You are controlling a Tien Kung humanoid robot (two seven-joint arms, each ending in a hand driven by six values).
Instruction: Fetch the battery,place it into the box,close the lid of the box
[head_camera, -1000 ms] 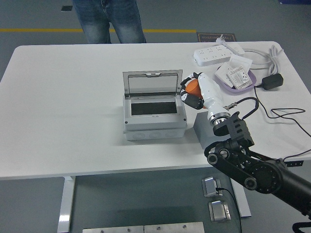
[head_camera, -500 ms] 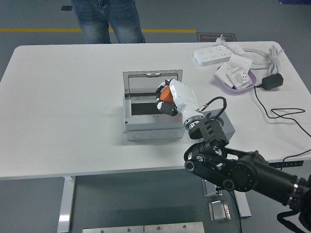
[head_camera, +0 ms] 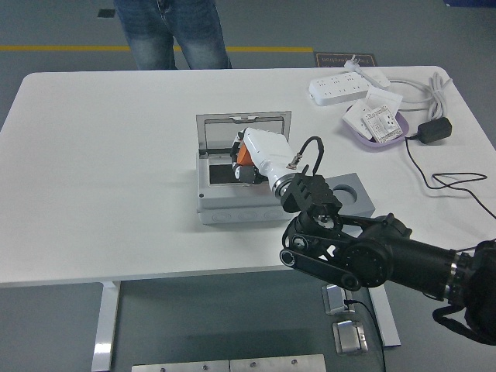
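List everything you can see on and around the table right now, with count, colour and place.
Table: one, white, fills the view.
Box: one, grey, table centre, lid standing open.
Battery: one, orange, in the right hand over the box opening.
Holder block: one, grey, right of the box.
Power strip: one, white, far right.
Tray: one, lilac, holding white parts, far right.
Adapter: one, black, right edge.
Person: one, blue jeans, far side.
Right hand: white, shut on the battery.
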